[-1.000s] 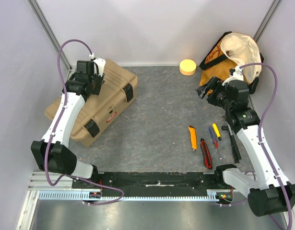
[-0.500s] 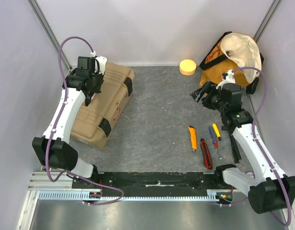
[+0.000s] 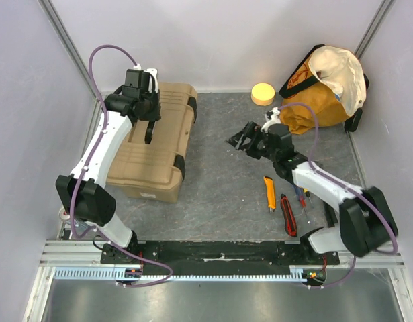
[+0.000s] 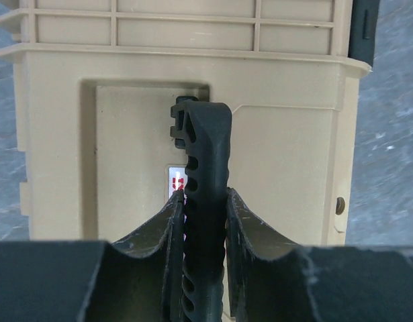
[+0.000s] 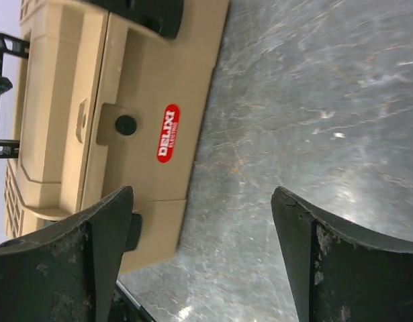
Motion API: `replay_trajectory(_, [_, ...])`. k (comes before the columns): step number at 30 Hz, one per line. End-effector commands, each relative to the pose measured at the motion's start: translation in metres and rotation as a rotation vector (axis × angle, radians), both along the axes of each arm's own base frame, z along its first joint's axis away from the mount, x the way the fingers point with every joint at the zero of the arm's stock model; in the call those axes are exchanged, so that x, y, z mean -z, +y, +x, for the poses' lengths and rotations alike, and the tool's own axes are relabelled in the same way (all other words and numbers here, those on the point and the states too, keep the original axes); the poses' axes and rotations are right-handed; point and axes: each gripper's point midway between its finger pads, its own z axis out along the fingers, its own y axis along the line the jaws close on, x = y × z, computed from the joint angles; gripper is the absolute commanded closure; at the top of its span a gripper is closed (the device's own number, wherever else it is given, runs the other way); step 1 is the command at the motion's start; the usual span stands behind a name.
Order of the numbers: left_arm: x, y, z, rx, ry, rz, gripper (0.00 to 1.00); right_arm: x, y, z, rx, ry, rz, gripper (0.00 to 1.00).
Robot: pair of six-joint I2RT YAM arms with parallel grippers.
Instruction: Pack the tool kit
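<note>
Tool kit (image 3: 156, 144) is over on the left, with the left gripper (image 4: 205, 218) clamped tight on its black handle (image 4: 206, 151). Right gripper (image 5: 201, 201) is spread wide apart, facing it.

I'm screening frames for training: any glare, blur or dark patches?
Top external: evenly lit, tool kit sharp. Left wrist: handle crisp, left gripper dark at the bottom edge. Right wrist: pale glare streaks on the table; label legible, right gripper shadowed.
</note>
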Motion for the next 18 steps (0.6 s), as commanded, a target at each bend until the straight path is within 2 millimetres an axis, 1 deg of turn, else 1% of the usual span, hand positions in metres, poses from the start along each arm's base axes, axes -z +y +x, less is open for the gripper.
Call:
replay_trajectory(1, [-0.021, -0.055, 0.024, -0.001, -0.055, -0.267, 0.98, -0.043, 0.047, 0.03, -0.046, -0.13, 0.19, 0.09])
replay_trajectory(3, [-0.022, -0.044, 0.027, -0.049, -0.064, -0.221, 0.96, -0.044, 0.061, 0.044, -0.062, -0.13, 0.213, 0.09])
replay_trajectory(4, [-0.022, -0.039, 0.027, -0.061, -0.068, -0.197, 0.91, -0.044, 0.068, 0.048, -0.074, -0.131, 0.219, 0.08])
replay_trajectory(5, [-0.024, -0.034, 0.026, -0.073, -0.075, -0.181, 0.8, -0.047, 0.073, 0.055, -0.076, -0.133, 0.225, 0.08])
replay_trajectory(7, [-0.025, -0.02, 0.023, -0.105, -0.089, -0.143, 0.63, -0.045, 0.083, 0.064, -0.089, -0.126, 0.228, 0.08])
replay_trajectory(8, [-0.025, -0.013, 0.021, -0.12, -0.093, -0.131, 0.52, -0.047, 0.087, 0.067, -0.093, -0.128, 0.233, 0.08])
replay_trajectory(10, [-0.027, 0.0, 0.018, -0.146, -0.105, -0.111, 0.31, -0.045, 0.092, 0.072, -0.097, -0.119, 0.236, 0.08])
replay_trajectory(11, [-0.027, 0.005, 0.015, -0.154, -0.107, -0.104, 0.24, -0.045, 0.094, 0.072, -0.103, -0.119, 0.239, 0.08])
replay_trajectory(13, [-0.028, 0.011, 0.01, -0.153, -0.11, -0.096, 0.18, -0.041, 0.097, 0.071, -0.107, -0.105, 0.243, 0.07])
replay_trajectory(17, [-0.032, 0.016, -0.005, -0.144, -0.135, -0.095, 0.15, -0.036, 0.102, 0.059, -0.132, -0.088, 0.267, 0.06])
replay_trajectory(18, [-0.028, 0.015, -0.009, -0.132, -0.135, -0.098, 0.14, -0.033, 0.104, 0.054, -0.142, -0.078, 0.267, 0.06])
